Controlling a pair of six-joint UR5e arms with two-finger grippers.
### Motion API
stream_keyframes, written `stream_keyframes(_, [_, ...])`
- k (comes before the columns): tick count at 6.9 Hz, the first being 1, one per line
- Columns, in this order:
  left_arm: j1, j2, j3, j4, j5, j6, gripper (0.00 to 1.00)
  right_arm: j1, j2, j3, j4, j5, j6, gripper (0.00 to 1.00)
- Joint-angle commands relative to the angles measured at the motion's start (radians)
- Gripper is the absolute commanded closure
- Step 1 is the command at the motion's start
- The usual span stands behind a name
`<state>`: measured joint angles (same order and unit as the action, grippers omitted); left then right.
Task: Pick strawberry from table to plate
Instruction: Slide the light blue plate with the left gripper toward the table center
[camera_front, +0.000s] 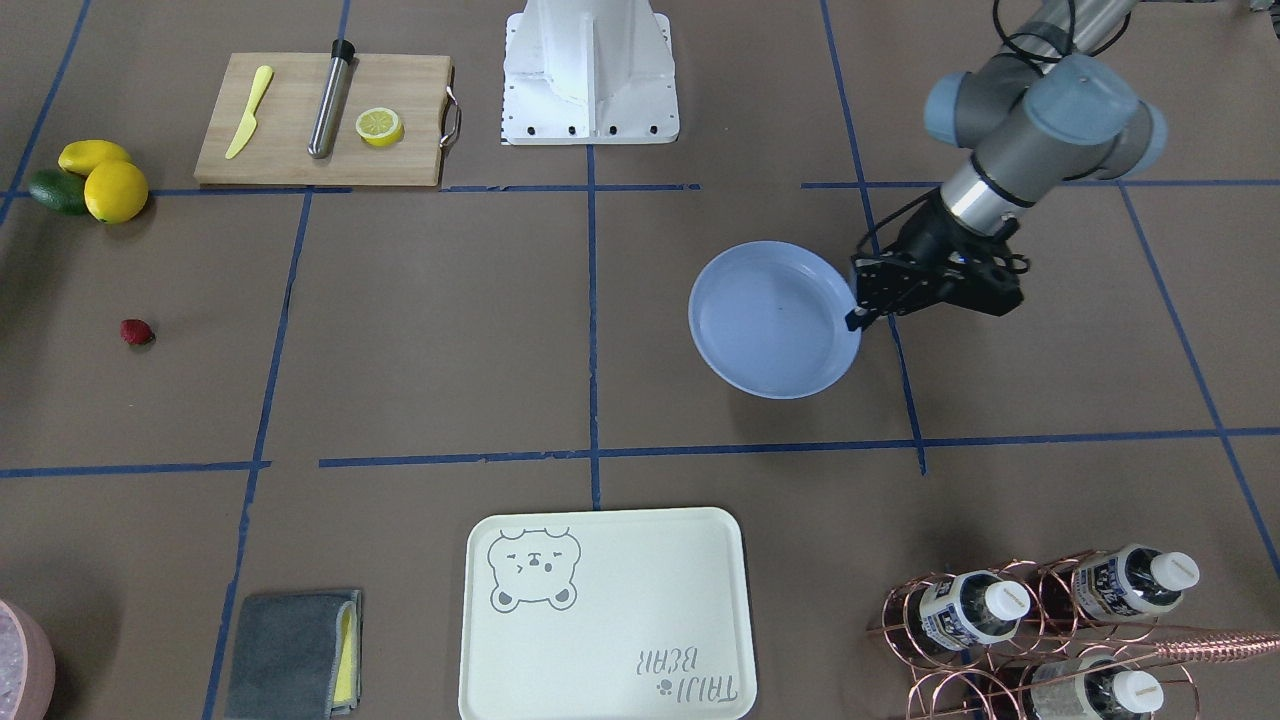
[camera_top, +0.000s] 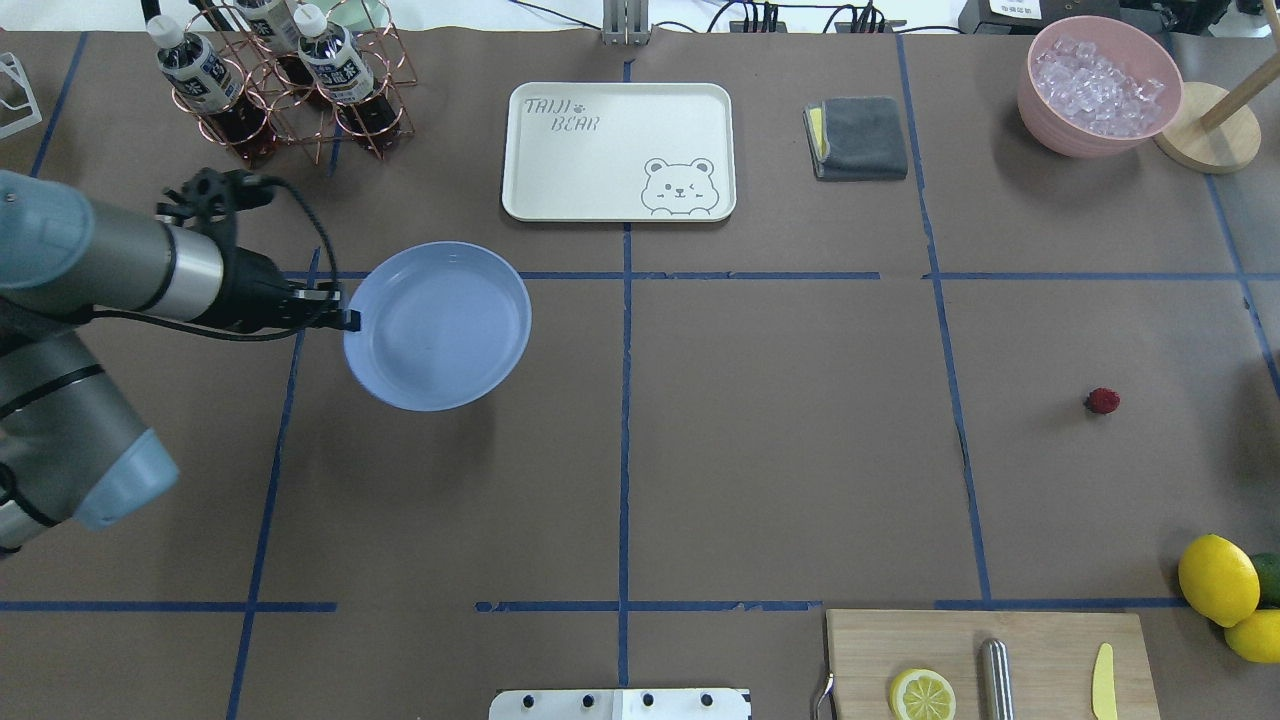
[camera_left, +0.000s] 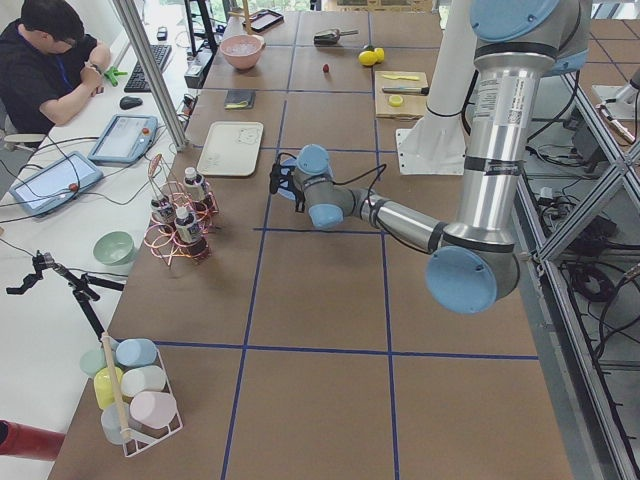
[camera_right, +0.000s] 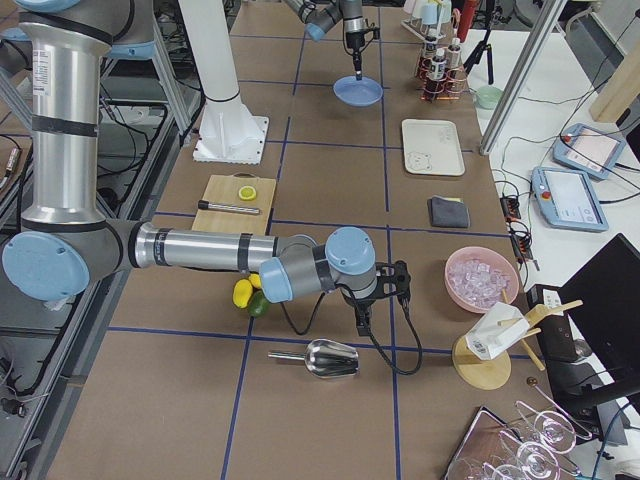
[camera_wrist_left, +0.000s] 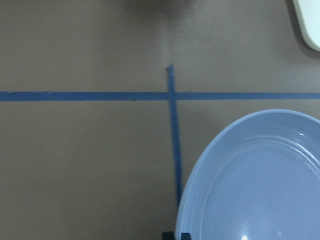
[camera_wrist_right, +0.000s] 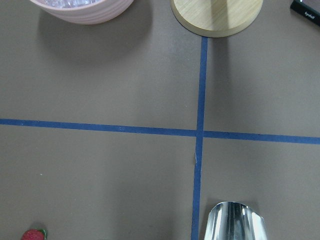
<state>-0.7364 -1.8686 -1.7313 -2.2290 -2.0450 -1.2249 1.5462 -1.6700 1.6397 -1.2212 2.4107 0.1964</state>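
Note:
The strawberry lies alone on the table, far to the right in the overhead view. It shows at the left edge of the front-facing view and in the bottom-left corner of the right wrist view. On the opposite side is the light-blue plate. My left gripper is shut on its rim. My right gripper points down over the table beyond the lemons. Only the right side view shows it, and it is open.
A metal scoop lies close to the right gripper. Lemons and a lime sit near the wooden cutting board. The bear tray, a bottle rack, a grey cloth and a pink ice bowl line the far side.

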Motion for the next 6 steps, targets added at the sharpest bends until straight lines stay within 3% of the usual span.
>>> stream_keyframes(1, [0.168,-0.136,0.009,0.13,0.144,-0.057,1.0,0.0,-0.001,0.002,0.0,0.001,0.002,0.0])
stream_keyframes(4, [0.271,-0.2,0.087,0.126,0.212,-0.058,1.0,0.002,-0.002,0.005,0.0,0.001,0.002,0.0])
stream_keyframes(6, [0.281,-0.202,0.096,0.123,0.213,-0.056,1.0,0.002,-0.001,0.005,0.0,0.001,0.002,0.0])
